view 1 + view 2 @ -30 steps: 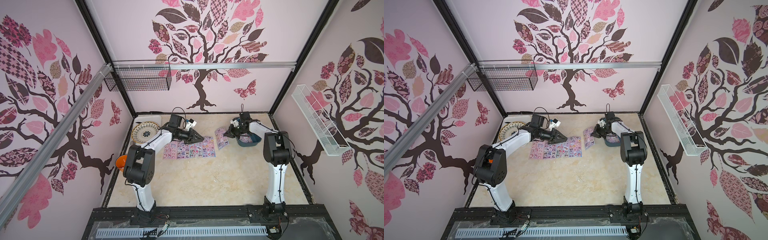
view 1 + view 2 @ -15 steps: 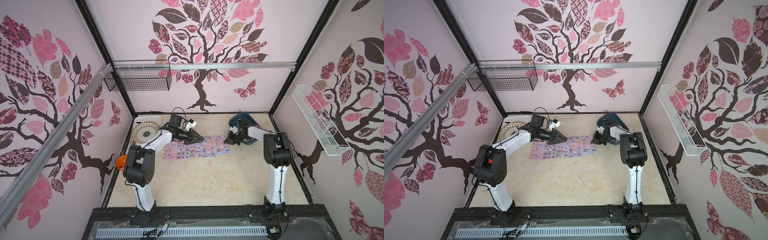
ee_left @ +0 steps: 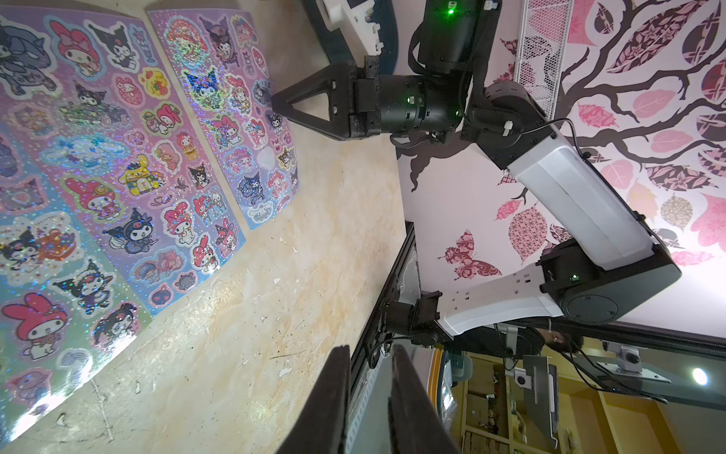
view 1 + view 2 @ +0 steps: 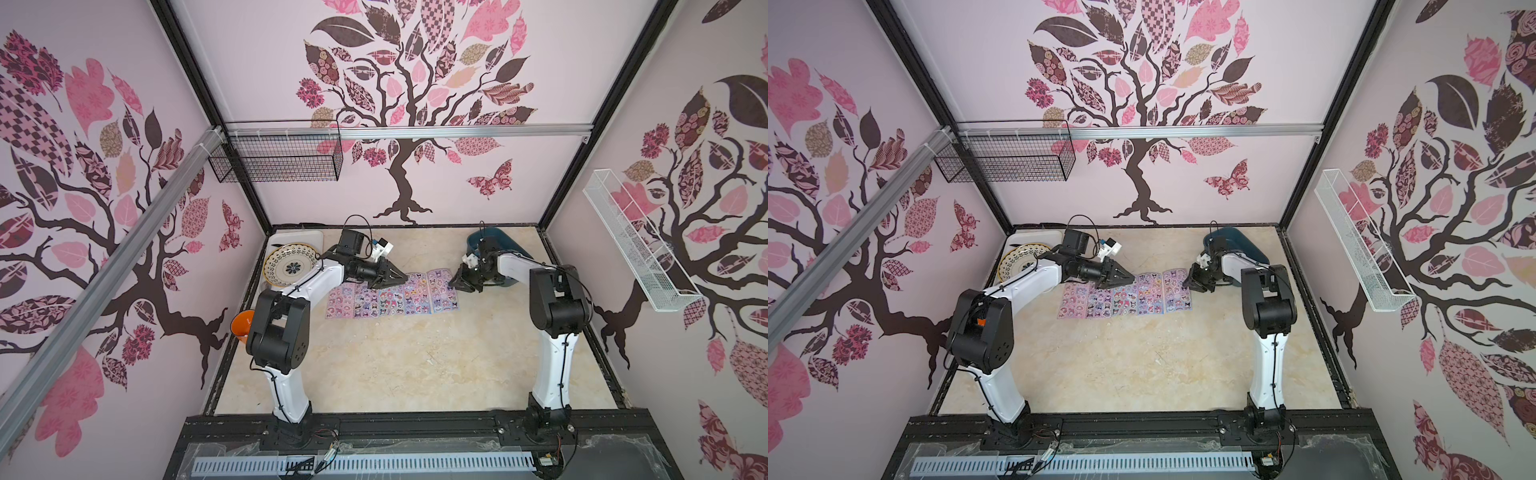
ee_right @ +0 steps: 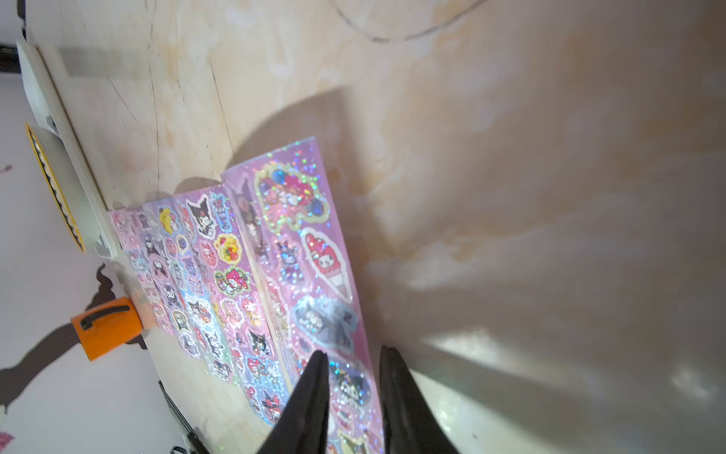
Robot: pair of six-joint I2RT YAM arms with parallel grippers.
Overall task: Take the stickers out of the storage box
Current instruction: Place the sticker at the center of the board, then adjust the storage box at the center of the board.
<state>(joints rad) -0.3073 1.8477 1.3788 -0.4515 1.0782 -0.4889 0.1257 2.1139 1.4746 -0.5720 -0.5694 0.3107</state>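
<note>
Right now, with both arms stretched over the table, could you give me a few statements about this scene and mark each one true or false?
1. The stickers in view lie in a row on the table. True.
2. The storage box stands beside the left arm. False: it stands behind the right arm, at the far side.
3. The left pincer grips a sheet. False: its jaws stand apart with nothing between them.
4. An orange cup stands at the table edge on the left arm's side. True.
5. The patterned plate lies inside the storage box. False: it rests on the white tray.
</note>
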